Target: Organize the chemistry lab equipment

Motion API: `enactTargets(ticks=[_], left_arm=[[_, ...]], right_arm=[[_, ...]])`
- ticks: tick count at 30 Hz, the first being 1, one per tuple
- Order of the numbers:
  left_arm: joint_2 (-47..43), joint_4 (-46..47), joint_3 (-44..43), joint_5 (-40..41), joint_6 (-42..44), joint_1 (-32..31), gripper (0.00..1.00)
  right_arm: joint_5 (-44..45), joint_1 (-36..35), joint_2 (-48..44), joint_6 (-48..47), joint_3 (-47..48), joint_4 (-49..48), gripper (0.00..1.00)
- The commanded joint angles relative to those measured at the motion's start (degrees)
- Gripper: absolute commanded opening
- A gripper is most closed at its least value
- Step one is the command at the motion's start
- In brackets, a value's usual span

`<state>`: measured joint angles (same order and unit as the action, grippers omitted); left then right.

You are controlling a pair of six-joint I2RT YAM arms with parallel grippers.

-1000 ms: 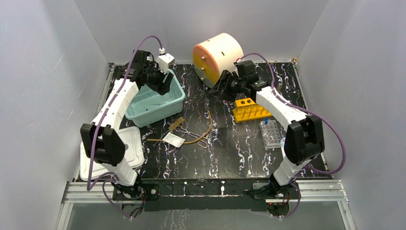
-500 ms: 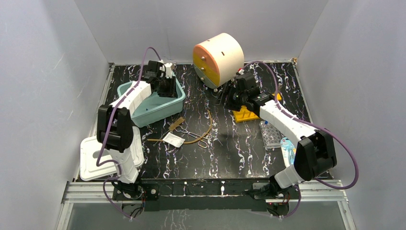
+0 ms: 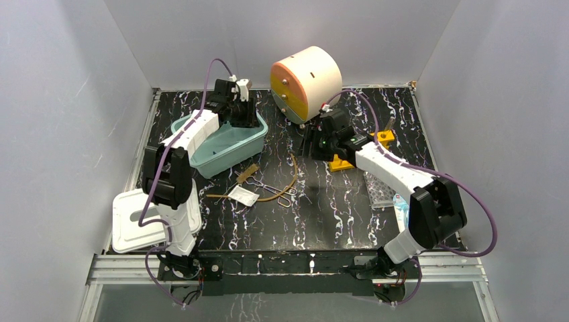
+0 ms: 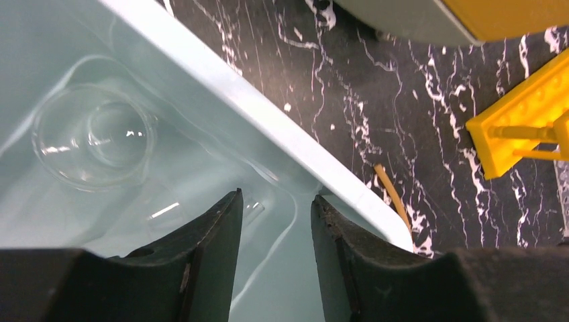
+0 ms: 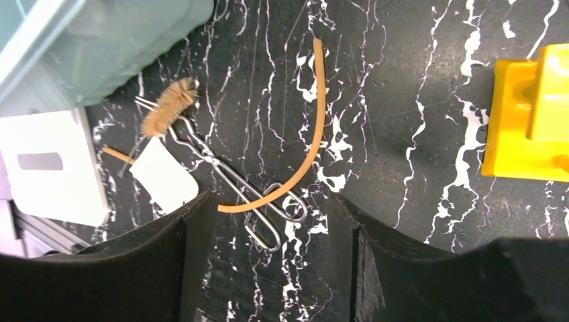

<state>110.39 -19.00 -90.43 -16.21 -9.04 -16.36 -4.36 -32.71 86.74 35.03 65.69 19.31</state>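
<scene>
Two grippers, both empty, jaws apart. Left gripper [image 4: 276,198] hangs over teal bin [image 4: 268,114] at bench's far-left corner, clear glass funnel [image 4: 94,137] lying inside. Right gripper [image 5: 268,200] hovers mid-bench above metal scissor-like forceps [image 5: 231,180]. Next likely needs descent, centred pinch on funnel with left gripper.

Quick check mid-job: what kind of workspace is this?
Probably a robot test cell staged as a chemistry bench: plain grey walls, a glass funnel in a teal bin, a yellow holed rack.
</scene>
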Motion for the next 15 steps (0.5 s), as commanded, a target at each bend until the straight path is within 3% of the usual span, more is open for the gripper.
enactTargets(ticks=[1, 7, 15], left_arm=[[1.3, 2.2, -4.7, -1.7, -0.6, -0.4, 0.43], [-3.1, -3.8, -7.0, 0.9, -0.5, -0.3, 0.51], [-20.2, -9.2, -0.1, -0.9, 6.6, -1.4, 0.59]], right_arm=[[2.6, -2.3, 2.0, -2.6, 1.2, -0.6, 0.7], [2.8, -3.3, 2.6, -0.2, 1.6, -0.9, 0.7], [3.8, -3.3, 1.4, 1.6, 1.8, 0.4, 0.69]])
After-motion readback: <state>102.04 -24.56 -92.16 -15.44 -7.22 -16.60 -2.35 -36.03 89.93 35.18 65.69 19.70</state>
